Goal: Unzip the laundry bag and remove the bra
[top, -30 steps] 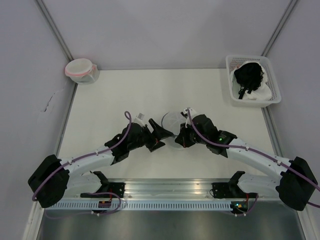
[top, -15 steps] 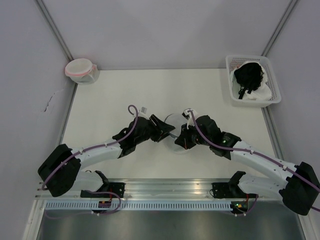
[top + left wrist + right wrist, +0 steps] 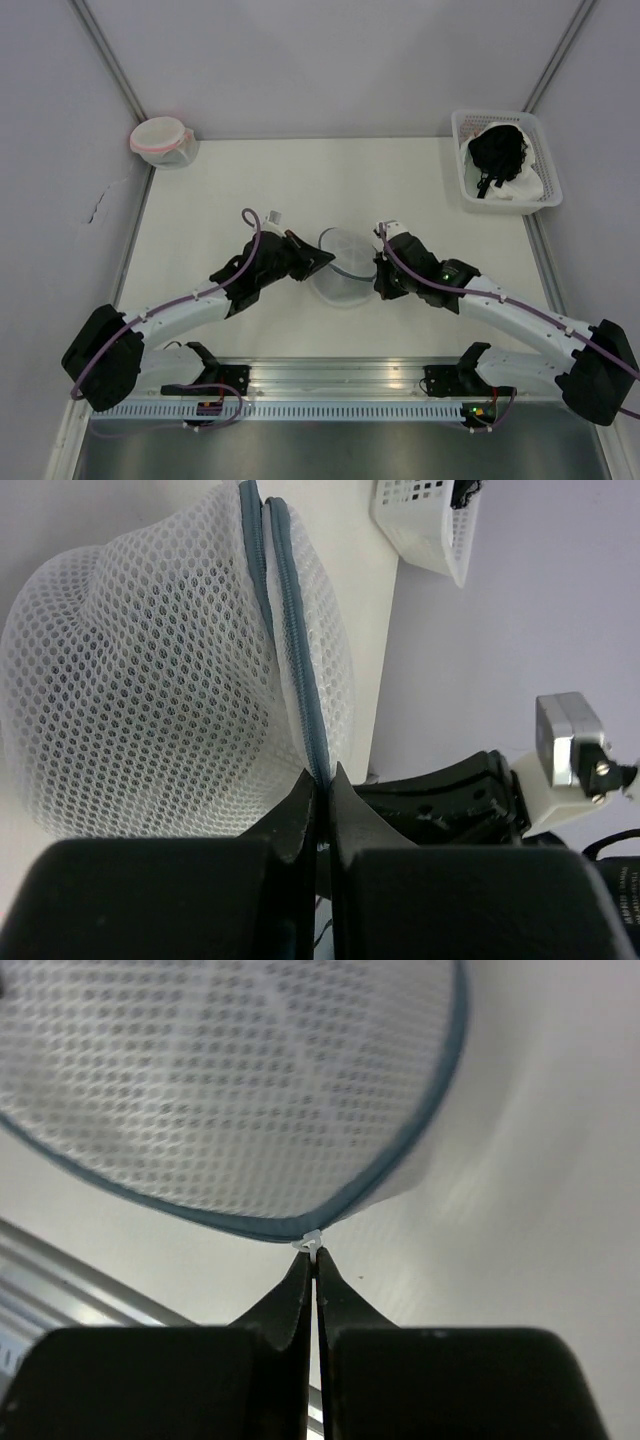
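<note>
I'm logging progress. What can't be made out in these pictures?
- Zip opening: top view, left end effector and right end effector cover the rim of the round white mesh laundry bag; wrist views crop it.
- What the black fabric in the white slotted basket is: too small, top view.

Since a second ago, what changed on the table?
The left claw and right claw drew apart sideways, both pinched on the round white mesh pouch with grey-blue rim, which now shows spread between them. The pink-rimmed white pouch and the white slotted basket stayed put.
</note>
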Tool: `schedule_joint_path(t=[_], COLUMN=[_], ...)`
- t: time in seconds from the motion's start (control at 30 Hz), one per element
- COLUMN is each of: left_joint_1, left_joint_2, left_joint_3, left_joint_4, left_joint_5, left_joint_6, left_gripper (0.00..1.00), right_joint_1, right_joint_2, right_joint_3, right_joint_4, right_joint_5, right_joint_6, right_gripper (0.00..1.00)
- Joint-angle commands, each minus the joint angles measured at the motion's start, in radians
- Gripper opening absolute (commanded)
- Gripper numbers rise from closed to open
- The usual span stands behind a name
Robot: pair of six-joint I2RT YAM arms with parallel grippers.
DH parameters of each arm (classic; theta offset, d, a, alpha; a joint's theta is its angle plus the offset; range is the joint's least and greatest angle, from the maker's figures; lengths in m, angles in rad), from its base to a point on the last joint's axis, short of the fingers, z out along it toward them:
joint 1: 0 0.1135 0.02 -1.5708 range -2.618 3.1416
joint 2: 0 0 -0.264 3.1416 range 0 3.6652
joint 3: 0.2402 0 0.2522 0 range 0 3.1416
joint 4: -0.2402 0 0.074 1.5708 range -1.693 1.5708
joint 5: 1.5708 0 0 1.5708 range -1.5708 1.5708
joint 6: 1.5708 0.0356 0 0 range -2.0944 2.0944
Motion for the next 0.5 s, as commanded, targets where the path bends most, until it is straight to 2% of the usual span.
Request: schedule_joint_path(t=[0.0, 0.17, 0.23, 0.47], left_joint_1=[0.027, 0.033, 0.033, 0.036], left_joint_2=[-0.032, 0.008, 0.02, -0.043], left_joint_3=[-0.005, 0.004, 0.01, -0.008], left_joint_4=[-0.047, -0.07, -0.074, -0.095], left_joint_5=[0.041, 0.162, 0.211, 0.208], left_joint_6=[0.12, 0.21, 0.23, 0.263], left_gripper=[0.02, 0.02, 0.02, 0.02], right_joint_1=[-0.001, -0.004, -0.011, -0.071], right_joint_2=[0.019, 0.1, 0.147, 0.376], right_joint_3=[0.089, 0.157, 0.19, 0.264], right_joint_4=[-0.216, -0.207, -0.193, -0.193], right_joint_5=[0.284, 0.499, 0.524, 0.642], right_joint_6=[0.079, 0.101, 0.089, 0.09], right_gripper=[0.0, 0.01, 0.0, 0.0])
